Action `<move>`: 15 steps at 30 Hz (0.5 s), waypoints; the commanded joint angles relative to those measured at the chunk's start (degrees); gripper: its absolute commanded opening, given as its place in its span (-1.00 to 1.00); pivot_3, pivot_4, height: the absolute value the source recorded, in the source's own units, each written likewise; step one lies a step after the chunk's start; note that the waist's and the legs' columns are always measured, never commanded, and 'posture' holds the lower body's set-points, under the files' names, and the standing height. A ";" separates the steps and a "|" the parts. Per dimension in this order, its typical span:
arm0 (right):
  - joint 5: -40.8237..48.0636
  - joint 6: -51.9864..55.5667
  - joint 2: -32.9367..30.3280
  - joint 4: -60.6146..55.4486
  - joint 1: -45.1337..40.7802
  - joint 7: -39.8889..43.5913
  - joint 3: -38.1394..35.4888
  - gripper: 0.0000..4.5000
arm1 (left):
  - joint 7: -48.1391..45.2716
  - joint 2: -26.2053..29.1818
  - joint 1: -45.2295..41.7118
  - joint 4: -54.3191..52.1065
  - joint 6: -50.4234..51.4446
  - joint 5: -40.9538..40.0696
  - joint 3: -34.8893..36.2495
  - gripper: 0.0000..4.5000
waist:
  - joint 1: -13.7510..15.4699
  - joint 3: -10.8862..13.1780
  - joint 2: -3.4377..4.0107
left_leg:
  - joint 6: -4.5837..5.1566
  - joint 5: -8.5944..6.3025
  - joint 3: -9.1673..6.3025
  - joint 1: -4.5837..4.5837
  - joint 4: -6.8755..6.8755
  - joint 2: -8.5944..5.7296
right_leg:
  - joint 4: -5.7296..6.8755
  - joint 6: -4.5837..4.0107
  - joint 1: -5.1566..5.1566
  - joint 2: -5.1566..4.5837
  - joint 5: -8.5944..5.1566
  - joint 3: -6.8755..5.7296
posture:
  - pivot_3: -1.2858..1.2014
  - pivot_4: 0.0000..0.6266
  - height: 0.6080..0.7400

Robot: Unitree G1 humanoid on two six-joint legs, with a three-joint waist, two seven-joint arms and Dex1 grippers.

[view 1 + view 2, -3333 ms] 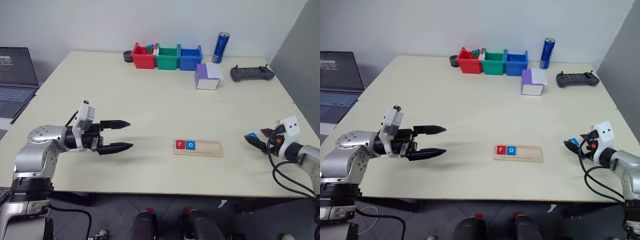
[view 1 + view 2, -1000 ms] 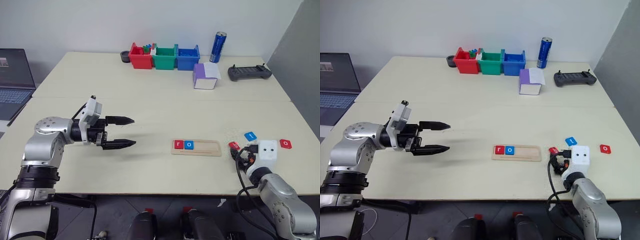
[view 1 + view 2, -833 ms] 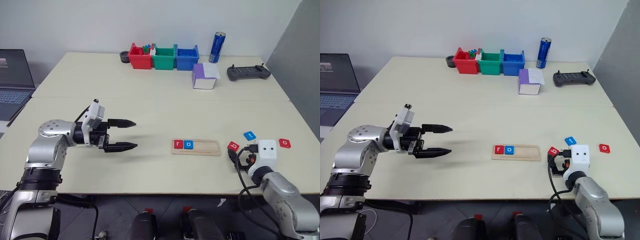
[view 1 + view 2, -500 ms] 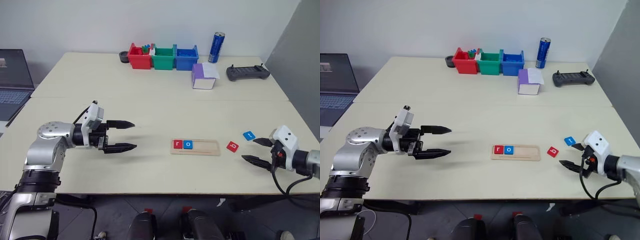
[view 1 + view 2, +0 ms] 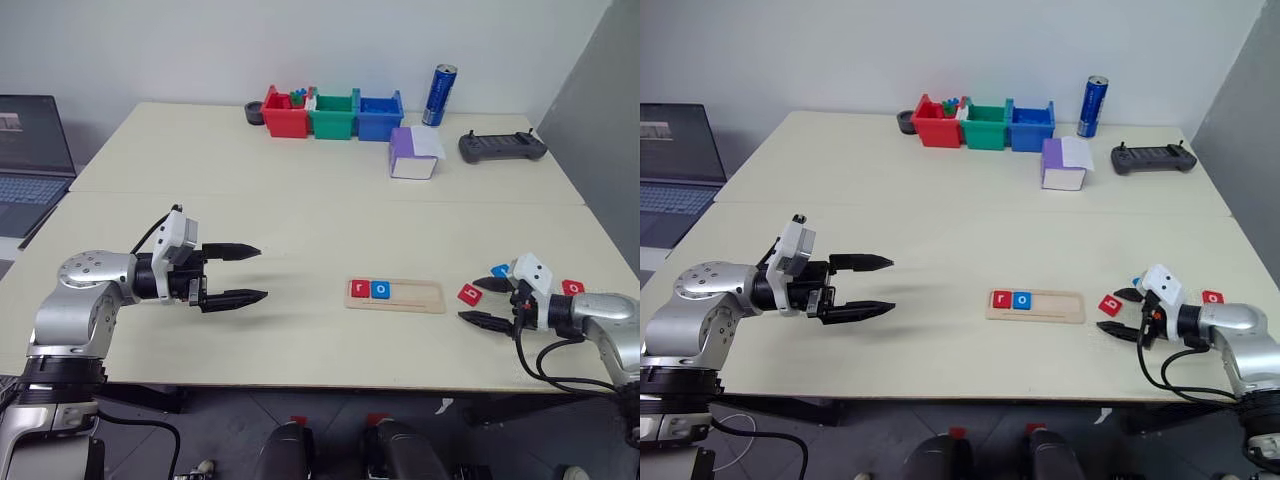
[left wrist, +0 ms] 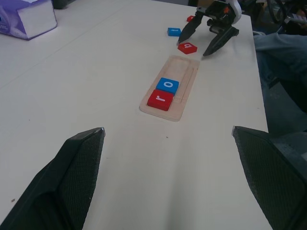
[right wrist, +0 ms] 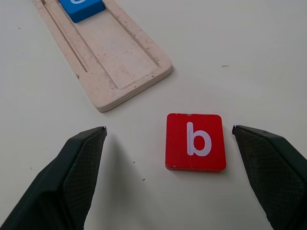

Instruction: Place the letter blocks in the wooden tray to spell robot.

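Note:
The wooden tray (image 5: 410, 297) lies mid-table with a red "r" block (image 5: 359, 289) and a blue "o" block (image 5: 381, 290) at its left end. To its right, a red "b" block (image 7: 195, 141) lies flat on the table. My right gripper (image 5: 469, 301) is open and low, with one finger on each side of the "b". A blue block (image 5: 499, 270) and another red block (image 5: 572, 287) lie beside that arm. My left gripper (image 5: 260, 272) hovers open and empty, well left of the tray.
Red (image 5: 286, 115), green (image 5: 334, 115) and blue bins (image 5: 380, 115) stand at the table's far edge, with a blue can (image 5: 441, 95), a purple-and-white box (image 5: 415, 153) and a black controller (image 5: 503, 147). A laptop (image 5: 30, 160) sits at far left.
My right gripper has moved from the right of the "b" block to lying low, still pointing left, open around it. The block stays on the table. The left gripper has barely moved.

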 commanded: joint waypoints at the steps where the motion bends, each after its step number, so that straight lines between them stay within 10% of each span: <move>1: -0.43 -0.41 0.41 0.90 -0.25 -1.53 -1.53 0.99 | 0.23 0.78 -0.32 -1.90 0.00 -0.84 0.95 1.00 | -0.02 0.00 0.00 | 0.00 0.00 0.00 0.00 0.00 0.00 | 0.01 0.00 -0.01 0.00 0.00 0.00 | 0.03 -0.52 1.00; 11: 0.14 0.19 4.56 -2.56 4.38 -9.39 -4.58 -0.32 | -0.82 0.18 -3.29 0.76 -0.70 0.41 -1.10 1.00 | -0.01 -0.01 0.00 | -0.01 0.00 -0.01 0.01 -0.01 0.00 | 0.00 -0.01 0.02 0.00 0.00 0.00 | 0.03 -0.52 1.00; 15: 1.70 5.73 6.14 -9.18 7.48 -14.97 -7.20 -0.36 | -1.43 -0.20 -5.00 2.69 -1.76 0.99 -2.05 1.00 | 0.00 -0.02 0.00 | -0.01 0.01 -0.02 0.02 -0.01 0.01 | 0.01 -0.01 0.03 0.00 0.00 -0.01 | 0.03 -0.52 1.00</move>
